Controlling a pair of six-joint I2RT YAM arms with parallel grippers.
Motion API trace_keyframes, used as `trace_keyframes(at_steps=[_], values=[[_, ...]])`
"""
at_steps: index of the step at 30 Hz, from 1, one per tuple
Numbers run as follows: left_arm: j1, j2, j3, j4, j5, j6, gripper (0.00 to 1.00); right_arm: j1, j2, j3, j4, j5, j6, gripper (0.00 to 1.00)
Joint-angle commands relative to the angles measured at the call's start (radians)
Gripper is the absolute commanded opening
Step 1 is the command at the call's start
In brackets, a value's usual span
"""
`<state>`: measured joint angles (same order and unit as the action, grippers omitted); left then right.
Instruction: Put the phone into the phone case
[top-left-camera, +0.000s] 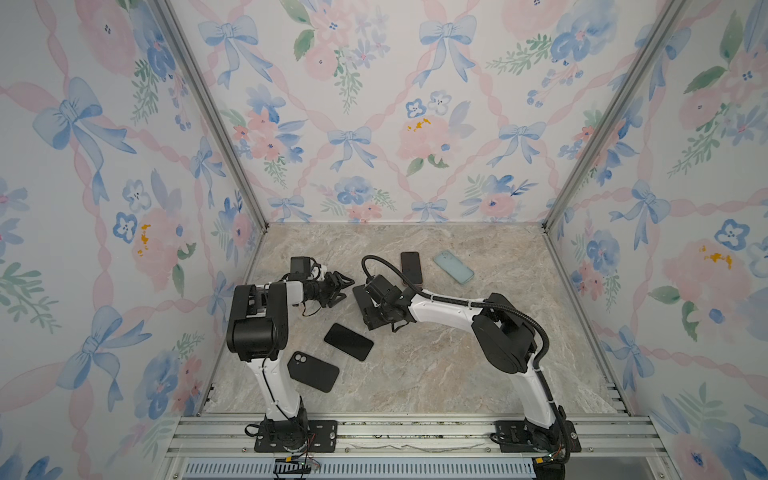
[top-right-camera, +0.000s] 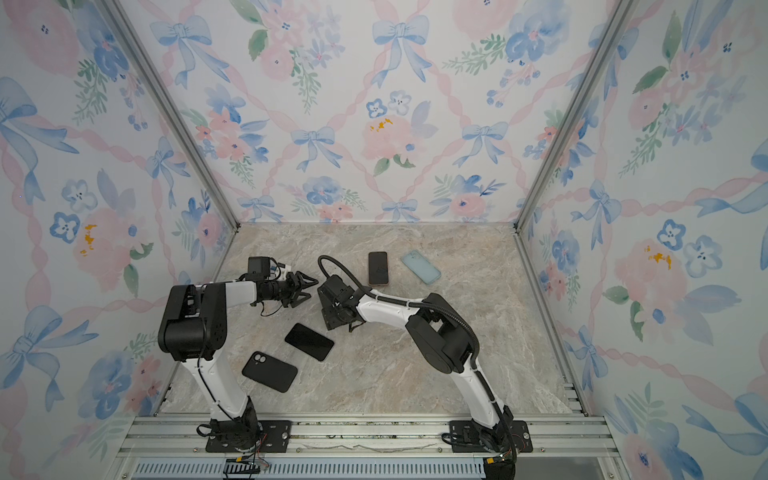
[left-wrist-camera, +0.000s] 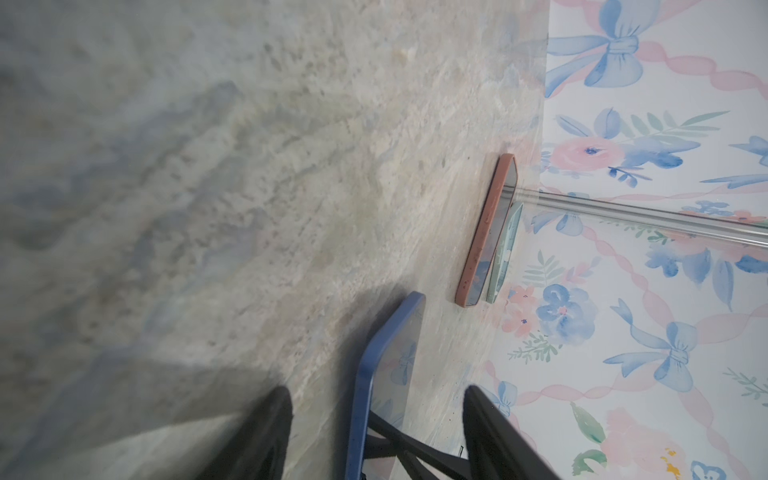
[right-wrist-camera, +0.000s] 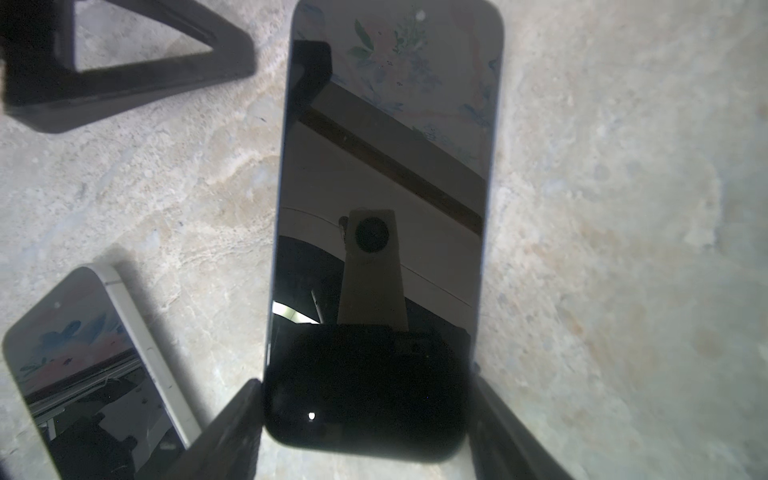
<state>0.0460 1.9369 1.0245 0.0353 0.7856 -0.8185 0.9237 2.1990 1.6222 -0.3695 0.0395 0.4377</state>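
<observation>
Between the fingers (right-wrist-camera: 232, 419) of the right gripper (right-wrist-camera: 365, 386) sits the near end of the phone (right-wrist-camera: 386, 166), a dark-screened one with a blue rim. Both fingers lie against its long sides, so this gripper is closed on it. The phone points away from the wrist with the screen up. I cannot tell if its underside touches the table (top-left-camera: 457, 365).

Its far end is just ahead of the fingers of the left gripper (left-wrist-camera: 376, 390). They stand wide and do not touch the rim. In the right wrist view one triangular finger of that gripper is just beside the phone's far corner, apart from it.

Near the held phone, toward the arm bases, a black phone (top-left-camera: 348, 341) with a pale edge lies flat. Beyond it, next to the left arm, lies the black phone case (top-left-camera: 312, 371), camera holes up. Toward the back wall, a pink-rimmed phone (top-left-camera: 411, 268) and a pale green case (top-left-camera: 454, 267) lie side by side, not touching.
</observation>
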Motion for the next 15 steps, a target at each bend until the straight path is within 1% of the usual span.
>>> trace_keyframes(at_steps=[1, 2, 3, 6, 9, 13, 15], values=[[-0.015, 0.064, 0.009, 0.094, 0.049, -0.049, 0.63, -0.026, -0.013, -0.04, 0.005, -0.039, 0.019, 0.57], [-0.015, 0.083, -0.005, 0.163, 0.077, -0.086, 0.63, -0.029, -0.013, -0.041, 0.007, -0.042, 0.019, 0.57], [-0.015, 0.106, -0.002, 0.191, 0.095, -0.113, 0.62, -0.032, -0.013, -0.039, 0.007, -0.047, 0.018, 0.57], [-0.022, 0.141, 0.013, 0.198, 0.095, -0.112, 0.6, -0.038, -0.013, -0.037, 0.007, -0.058, 0.016, 0.57], [-0.022, 0.154, -0.007, 0.266, 0.11, -0.149, 0.59, -0.041, -0.013, -0.034, 0.007, -0.064, 0.016, 0.57], [-0.022, 0.163, -0.006, 0.278, 0.113, -0.15, 0.54, -0.046, -0.01, -0.036, 0.013, -0.071, 0.018, 0.57], [-0.024, 0.166, -0.013, 0.28, 0.123, -0.148, 0.49, -0.048, -0.011, -0.038, 0.016, -0.076, 0.019, 0.57]])
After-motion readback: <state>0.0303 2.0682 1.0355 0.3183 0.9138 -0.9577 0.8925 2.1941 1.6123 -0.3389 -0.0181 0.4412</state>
